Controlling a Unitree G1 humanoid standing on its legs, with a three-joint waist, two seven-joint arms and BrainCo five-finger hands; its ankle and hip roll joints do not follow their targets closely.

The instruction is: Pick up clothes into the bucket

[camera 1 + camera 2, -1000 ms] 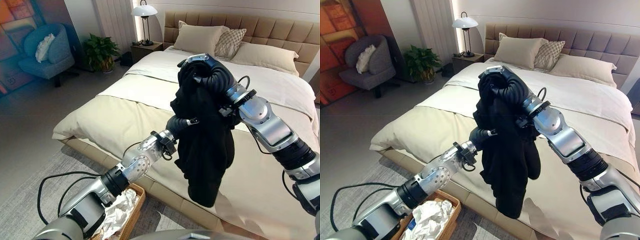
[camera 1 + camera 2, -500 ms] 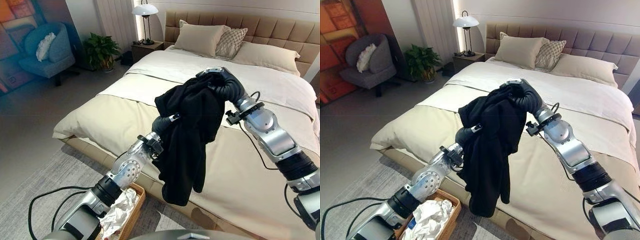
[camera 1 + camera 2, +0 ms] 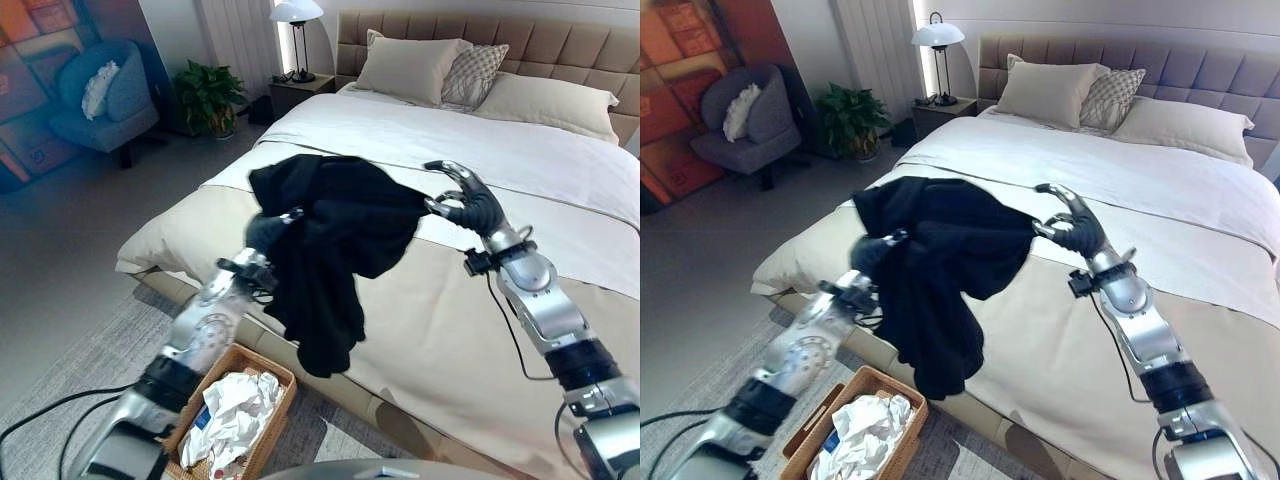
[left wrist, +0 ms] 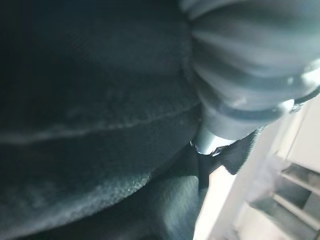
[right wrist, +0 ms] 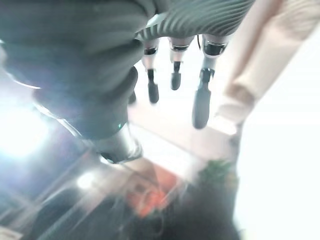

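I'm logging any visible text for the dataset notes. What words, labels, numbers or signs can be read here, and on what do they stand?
No readable text.
The blue item in the wicker basket among the white clothes shows nothing legible.
The black garment over the left hand, beside the right hand, has no visible label.

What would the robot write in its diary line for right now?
left hand: under black garment, grip hidden | right hand: opening, garment corner at fingertips | garment: hanging in front of bed | basket: holds white cloth | bed: behind
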